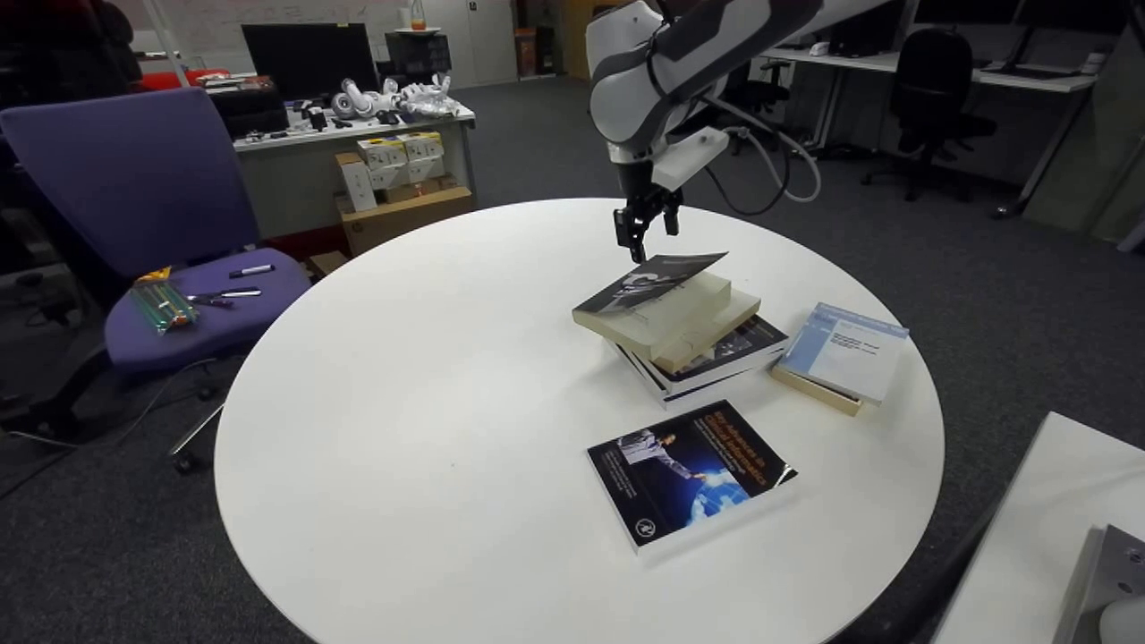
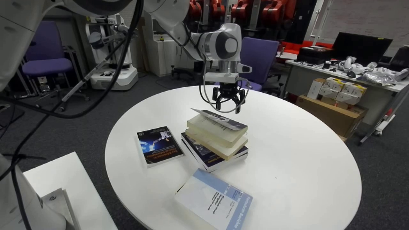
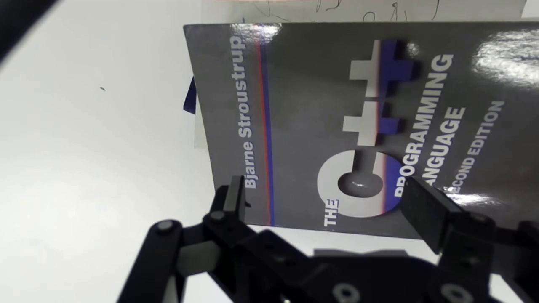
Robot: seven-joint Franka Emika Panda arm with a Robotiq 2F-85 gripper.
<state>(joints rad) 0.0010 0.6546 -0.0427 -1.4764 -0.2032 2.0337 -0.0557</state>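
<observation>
Evidently, the gripper (image 1: 654, 243) hangs with its jaws apart; in an exterior view the partly open C++ book (image 1: 660, 315) lies near it at six o'clock, atop other stacked books (image 1: 735, 344).

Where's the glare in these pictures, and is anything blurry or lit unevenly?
Wrist view: white glare on the glossy grey book cover, strongest at the upper right, and a dark shape blurred in the top left corner; both exterior views: white table bright, shadows faint and soft; an exterior view: carpet far darker than the table.
</observation>
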